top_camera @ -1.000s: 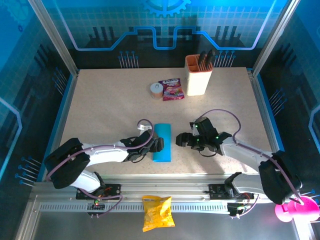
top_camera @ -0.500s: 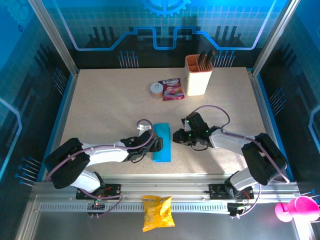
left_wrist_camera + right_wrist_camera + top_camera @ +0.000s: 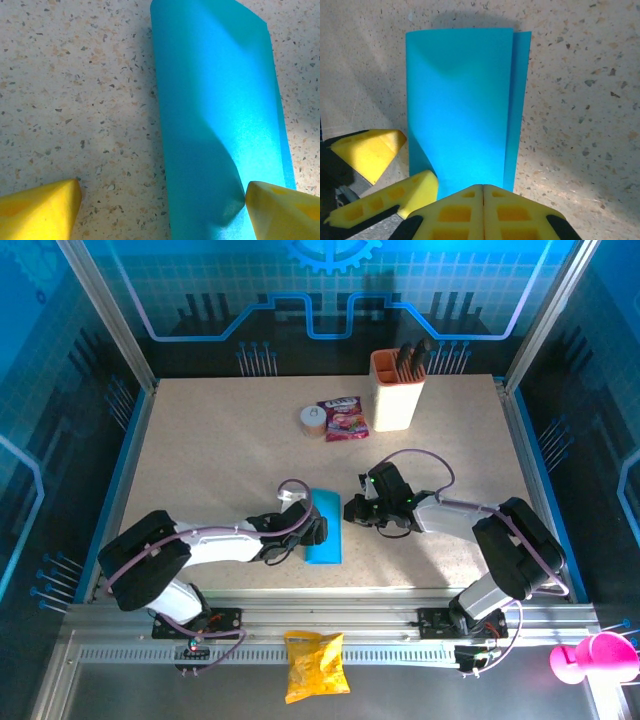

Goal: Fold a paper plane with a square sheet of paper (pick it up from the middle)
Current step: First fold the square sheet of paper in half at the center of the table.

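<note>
The square sheet of paper (image 3: 324,527) lies folded into a long cyan-blue strip near the table's front middle. In the left wrist view the paper (image 3: 220,115) runs away from me; my left gripper (image 3: 162,196) stands open astride its left edge, one yellow finger (image 3: 285,210) pressing down on the sheet, the other on the bare table. My right gripper (image 3: 483,192) is shut, pads flush together, its tip over the paper's (image 3: 460,110) near edge. From above, the left gripper (image 3: 311,530) and right gripper (image 3: 347,510) flank the strip.
At the back stand a cream and orange holder (image 3: 397,390) with dark handles, a red-purple snack packet (image 3: 343,418) and a small round roll (image 3: 313,419). A yellow crisp bag (image 3: 315,665) lies on the front rail. A pink object (image 3: 590,658) sits at the far right front.
My right gripper has swung left to the paper's right edge and closed its jaws. The left gripper has stayed on the strip, barely shifting.
</note>
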Action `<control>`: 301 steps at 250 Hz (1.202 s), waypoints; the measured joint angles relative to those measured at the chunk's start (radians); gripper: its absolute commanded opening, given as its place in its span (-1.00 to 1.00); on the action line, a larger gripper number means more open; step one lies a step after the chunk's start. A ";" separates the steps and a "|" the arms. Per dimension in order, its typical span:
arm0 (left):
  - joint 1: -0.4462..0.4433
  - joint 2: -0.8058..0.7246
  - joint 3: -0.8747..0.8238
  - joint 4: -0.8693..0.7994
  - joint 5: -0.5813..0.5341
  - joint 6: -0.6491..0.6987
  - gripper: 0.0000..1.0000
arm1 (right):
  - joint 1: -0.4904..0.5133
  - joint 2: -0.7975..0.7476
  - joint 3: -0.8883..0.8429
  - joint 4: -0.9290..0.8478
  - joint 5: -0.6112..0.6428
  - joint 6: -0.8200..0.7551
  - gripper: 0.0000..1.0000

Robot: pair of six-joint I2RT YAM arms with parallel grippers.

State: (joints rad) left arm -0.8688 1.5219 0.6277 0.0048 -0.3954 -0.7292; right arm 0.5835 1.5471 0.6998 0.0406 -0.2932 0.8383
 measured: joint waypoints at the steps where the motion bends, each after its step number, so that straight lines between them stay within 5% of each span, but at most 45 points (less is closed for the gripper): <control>1: 0.000 0.000 0.000 0.000 0.000 0.000 0.72 | 0.000 0.000 0.000 0.000 0.000 0.000 -0.90; 301: 0.000 0.031 0.021 0.000 0.014 0.023 0.73 | -0.030 -0.021 -0.097 0.078 0.039 0.055 -1.00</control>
State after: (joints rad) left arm -0.8688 1.5524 0.6483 0.0048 -0.3817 -0.7063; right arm 0.5537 1.5257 0.6033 0.1188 -0.2539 0.8936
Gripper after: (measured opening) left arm 0.864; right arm 0.050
